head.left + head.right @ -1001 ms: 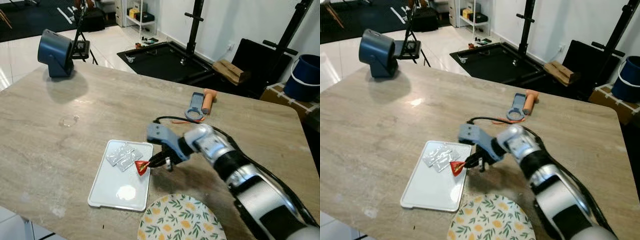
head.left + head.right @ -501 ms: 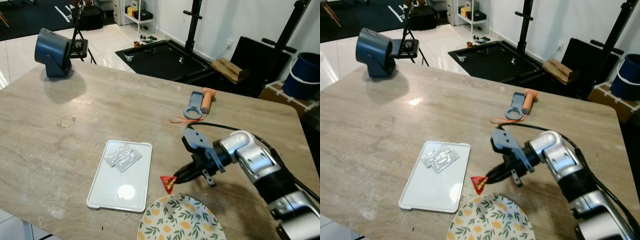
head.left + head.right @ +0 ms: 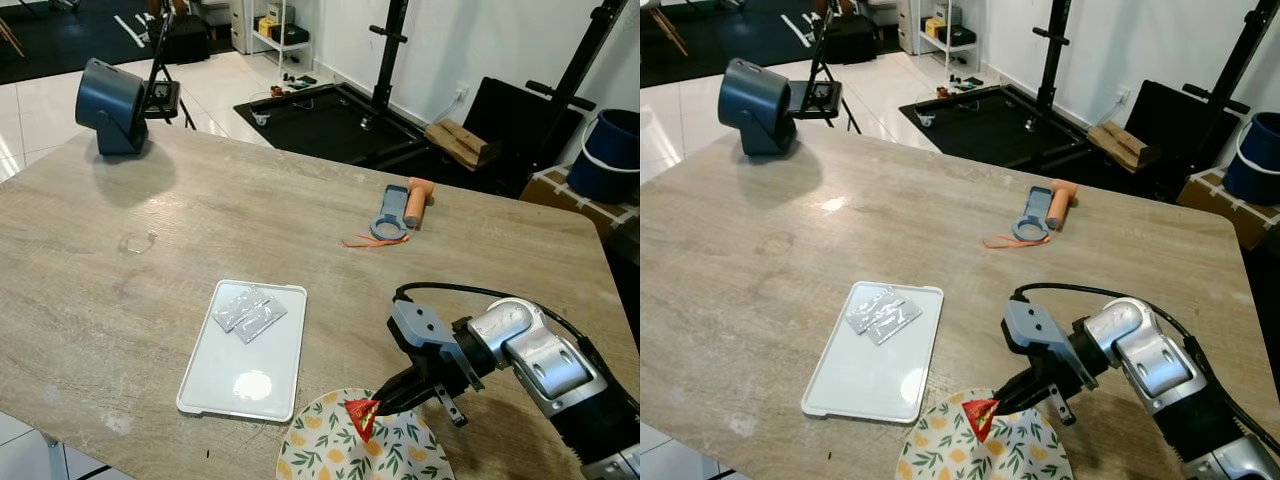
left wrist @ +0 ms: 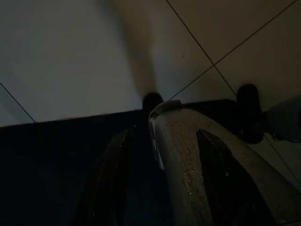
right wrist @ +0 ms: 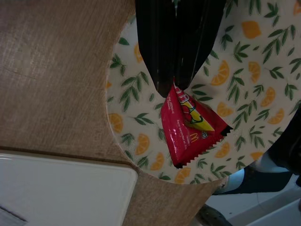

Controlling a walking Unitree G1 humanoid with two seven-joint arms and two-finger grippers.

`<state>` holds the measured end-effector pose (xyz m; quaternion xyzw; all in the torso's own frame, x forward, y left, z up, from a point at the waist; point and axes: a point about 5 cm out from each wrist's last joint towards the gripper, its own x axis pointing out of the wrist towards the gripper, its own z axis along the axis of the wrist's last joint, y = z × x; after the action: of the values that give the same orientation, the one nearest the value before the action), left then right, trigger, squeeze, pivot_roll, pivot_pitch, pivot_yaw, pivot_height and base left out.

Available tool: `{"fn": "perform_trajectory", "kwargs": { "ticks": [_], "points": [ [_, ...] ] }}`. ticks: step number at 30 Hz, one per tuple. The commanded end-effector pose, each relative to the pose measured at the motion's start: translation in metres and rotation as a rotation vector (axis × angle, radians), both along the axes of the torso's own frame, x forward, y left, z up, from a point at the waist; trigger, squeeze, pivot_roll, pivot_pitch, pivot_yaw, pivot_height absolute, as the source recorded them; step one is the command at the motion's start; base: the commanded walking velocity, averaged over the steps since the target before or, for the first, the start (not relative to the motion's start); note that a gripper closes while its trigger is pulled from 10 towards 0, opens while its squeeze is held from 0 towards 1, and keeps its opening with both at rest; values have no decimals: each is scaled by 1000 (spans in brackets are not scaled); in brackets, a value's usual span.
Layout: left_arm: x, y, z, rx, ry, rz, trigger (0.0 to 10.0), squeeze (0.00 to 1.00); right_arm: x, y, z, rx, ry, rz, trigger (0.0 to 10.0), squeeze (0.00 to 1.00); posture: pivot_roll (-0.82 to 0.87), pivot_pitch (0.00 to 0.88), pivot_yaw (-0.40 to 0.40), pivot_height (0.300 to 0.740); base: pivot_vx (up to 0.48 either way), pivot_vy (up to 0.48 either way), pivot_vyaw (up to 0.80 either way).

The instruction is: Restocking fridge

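Note:
My right gripper (image 3: 378,403) is shut on a small red ketchup packet (image 3: 361,416), holding it by one corner just above the near plate. The plate (image 3: 320,450) is round, white with orange and green leaf print, at the table's front edge. In the right wrist view the packet (image 5: 190,126) hangs from the black fingertips (image 5: 171,70) over the plate (image 5: 240,89). A white rectangular tray (image 3: 225,375) lies left of the plate with two silver foil packets (image 3: 247,312) at its far end. The left gripper (image 4: 160,183) hangs idle over a tiled floor.
An orange-handled tool with a grey ring (image 3: 398,209) lies further back on the wooden table (image 3: 200,220). A dark blue speaker (image 3: 110,105) stands at the far left corner. Beyond the table are a black mat, stands and a blue bucket (image 3: 612,152).
My right gripper carried the red packet from the tray's right edge, rightward and toward me, until it hangs over the patterned plate. The tray and foil packets stayed put.

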<state>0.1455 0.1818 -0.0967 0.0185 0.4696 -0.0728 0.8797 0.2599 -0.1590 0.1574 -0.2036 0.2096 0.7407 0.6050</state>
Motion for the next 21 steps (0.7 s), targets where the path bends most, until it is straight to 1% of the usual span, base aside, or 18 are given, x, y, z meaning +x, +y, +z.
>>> {"fn": "perform_trajectory", "kwargs": {
  "ticks": [1,5,9,11,13,17,21],
  "points": [
    [-28,-9,-12,-29,118,-15,10000,0,-7,0,3,12,7,-11,10000,0,-49,103,-39,740,0,0,0],
    [-28,-9,-11,-29,117,-15,10000,0,-10,1,3,14,10,-15,10000,0,-50,102,-39,740,0,0,0],
    [-27,-9,-11,-28,116,-16,10000,0,-18,10,-4,26,18,-45,10000,0,-49,99,-39,740,0,0,0],
    [-27,-9,-11,-28,116,-16,10000,0,-19,12,-5,29,17,-50,10000,0,-49,99,-39,740,0,0,0],
    [-27,-9,-11,-28,115,-17,10000,0,-16,19,-6,48,-6,-90,10000,0,-49,99,-39,740,0,0,0],
    [-27,-9,-11,-27,115,-18,10000,0,-16,23,-6,58,-11,-100,10000,0,-49,93,-35,740,0,0,0],
    [-26,-8,-11,-24,113,-19,10000,0,-20,27,-7,71,1,-99,10000,0,-49,93,-35,740,0,0,0]
  ]
}}
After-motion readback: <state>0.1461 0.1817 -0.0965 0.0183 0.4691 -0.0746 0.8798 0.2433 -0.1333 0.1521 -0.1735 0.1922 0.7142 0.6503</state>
